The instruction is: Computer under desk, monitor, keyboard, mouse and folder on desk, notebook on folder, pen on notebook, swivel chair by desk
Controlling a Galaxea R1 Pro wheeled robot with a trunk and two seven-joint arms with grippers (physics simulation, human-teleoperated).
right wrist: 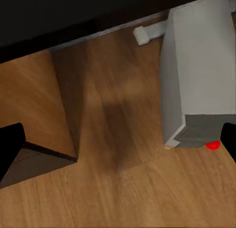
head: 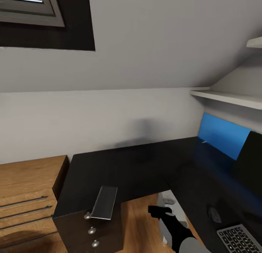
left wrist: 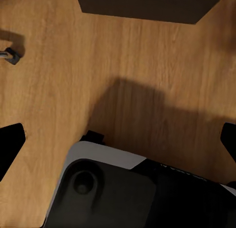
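Grey computer (right wrist: 196, 75) beside open right claw (right wrist: 118, 144)

Soft, even light fills the room, brightest on the pale wall (head: 109, 111), where a faint blurred shadow sits just above the far edge of the glossy black desk (head: 138, 165). The desk mirrors the blue panel (head: 222, 135) as a dim sheen. In both wrist views broad soft-edged shadows lie on the wooden floor (left wrist: 147, 66), and all renders look slightly soft, without glare.

The right gripper (head: 157, 210) hangs in front of the desk (head: 138, 165), above the floor (right wrist: 118, 188). The computer (right wrist: 199, 75) stands on the floor just beyond it, under the desk. To its right, the mouse (head: 214, 214) and keyboard (head: 240, 238) lie on the desk; to its left, the notebook (head: 104, 202) overhangs the desk's front edge.
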